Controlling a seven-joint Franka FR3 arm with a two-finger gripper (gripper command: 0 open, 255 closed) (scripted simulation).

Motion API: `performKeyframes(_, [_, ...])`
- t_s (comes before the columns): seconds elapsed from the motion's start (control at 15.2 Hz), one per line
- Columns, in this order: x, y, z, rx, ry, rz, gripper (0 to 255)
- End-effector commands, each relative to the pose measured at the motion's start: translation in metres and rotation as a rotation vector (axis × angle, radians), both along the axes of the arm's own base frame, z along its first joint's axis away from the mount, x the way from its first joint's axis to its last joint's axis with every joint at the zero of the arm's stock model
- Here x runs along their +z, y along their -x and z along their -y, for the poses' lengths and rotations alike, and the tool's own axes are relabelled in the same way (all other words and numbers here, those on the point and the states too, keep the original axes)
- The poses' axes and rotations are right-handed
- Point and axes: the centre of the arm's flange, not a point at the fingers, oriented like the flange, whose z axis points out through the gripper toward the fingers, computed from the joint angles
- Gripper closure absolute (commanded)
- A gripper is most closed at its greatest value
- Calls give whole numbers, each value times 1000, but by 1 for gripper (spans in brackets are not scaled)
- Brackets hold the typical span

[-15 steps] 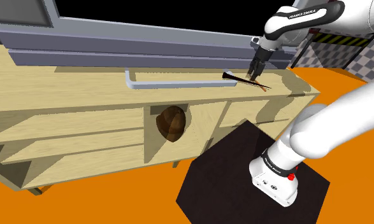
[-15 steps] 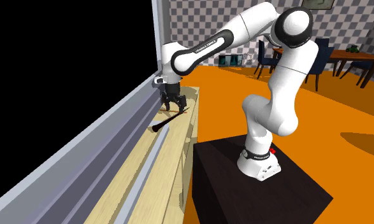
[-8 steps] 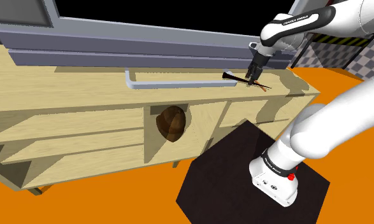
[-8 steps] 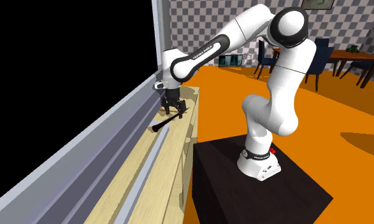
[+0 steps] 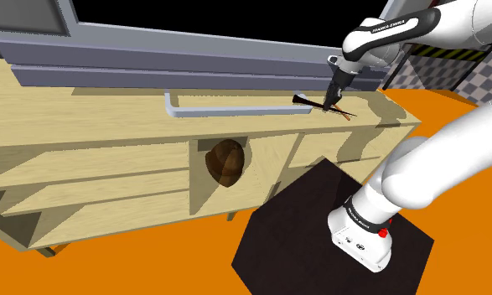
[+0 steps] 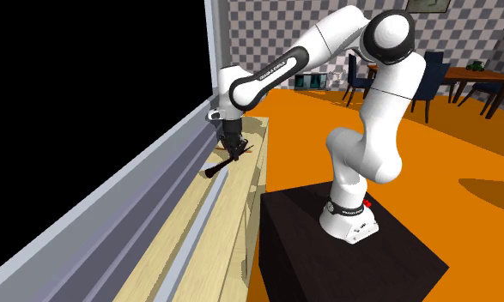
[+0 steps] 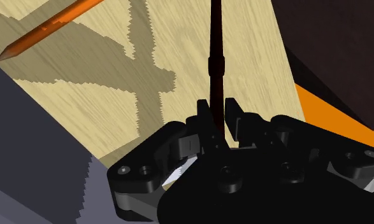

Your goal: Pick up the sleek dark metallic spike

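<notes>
A thin dark spike [image 5: 305, 102] lies low over the right end of the wooden sideboard top [image 5: 85, 117], wide end toward the shoulder view's left. My gripper [image 5: 332, 101] comes down on its middle, shut on it. In the wrist view the black fingers [image 7: 203, 113] clasp the dark shaft [image 7: 215, 57], which runs straight away from the hand. The second exterior view shows the gripper [image 6: 235, 155] clasping the spike [image 6: 217, 168] close to the sideboard top.
An orange pointed stick [image 7: 48, 28] lies on the wood beside the spike. A grey handle-like rail [image 5: 227, 110] lies on the top, under a grey window frame [image 5: 194, 50] with a black area behind. A brown round object [image 5: 225, 161] sits in the sideboard's opening.
The fingers, spread around the spike half a second ago, have come together on it. The arm has barely moved since then; a second ago it stood slightly higher.
</notes>
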Motion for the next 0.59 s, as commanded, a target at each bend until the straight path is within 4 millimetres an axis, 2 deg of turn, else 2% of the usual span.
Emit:
performKeyframes(0.0, [-4,1,0,0,-3,-12,255])
performKeyframes(0.07, [-7,1,-2,0,-3,-12,255])
performKeyframes(0.53, [30,1,-2,0,-3,-12,255])
